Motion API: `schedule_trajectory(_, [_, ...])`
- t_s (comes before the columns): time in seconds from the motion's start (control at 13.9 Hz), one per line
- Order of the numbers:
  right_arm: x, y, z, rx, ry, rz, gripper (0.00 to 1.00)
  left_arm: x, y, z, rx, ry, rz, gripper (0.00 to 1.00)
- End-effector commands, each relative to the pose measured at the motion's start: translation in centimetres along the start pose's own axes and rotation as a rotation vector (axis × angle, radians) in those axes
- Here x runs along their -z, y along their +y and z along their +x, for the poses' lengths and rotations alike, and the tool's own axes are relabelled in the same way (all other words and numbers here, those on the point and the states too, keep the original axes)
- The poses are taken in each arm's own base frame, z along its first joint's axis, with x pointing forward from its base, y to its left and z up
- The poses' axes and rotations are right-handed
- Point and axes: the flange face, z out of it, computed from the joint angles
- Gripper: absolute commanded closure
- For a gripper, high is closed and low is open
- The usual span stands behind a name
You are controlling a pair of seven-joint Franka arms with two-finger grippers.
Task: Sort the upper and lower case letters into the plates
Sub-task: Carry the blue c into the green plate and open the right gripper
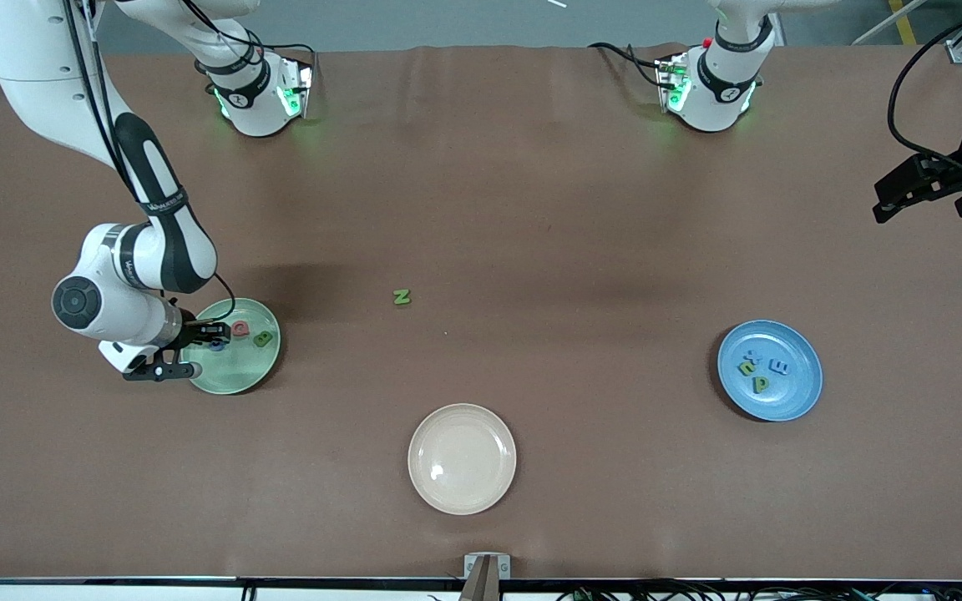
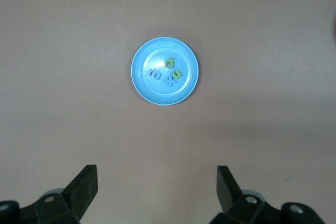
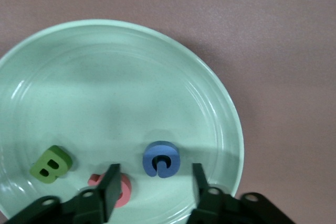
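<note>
My right gripper hangs low over the pale green plate, open, gripping nothing. A blue letter lies flat on that plate just ahead of the fingertips. Beside it lie a pinkish-red letter and a green B. A green letter lies alone on the table. The blue plate holds two green and two blue letters. My left gripper waits open, high over the table's left-arm end.
A cream-beige plate sits nearer the front camera, midway between the two coloured plates, with nothing in it. Brown table surface stretches between the plates. The arms' bases stand along the table's edge farthest from the front camera.
</note>
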Motion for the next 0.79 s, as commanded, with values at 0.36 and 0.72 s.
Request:
schedule_trajectory(0.36, [4.9, -9.5, 1.8, -0.138, -0.037, -0.008, 0.0, 0.8, -0.5, -1.1, 0.0, 0.01, -0.017, 0.0])
schedule_trajectory(0.72, [4.3, -21.1, -0.4, -0.256, -0.034, -0.033, 0.0, 0.9, -0.6, -1.2, 0.001, 0.01, -0.018, 0.0])
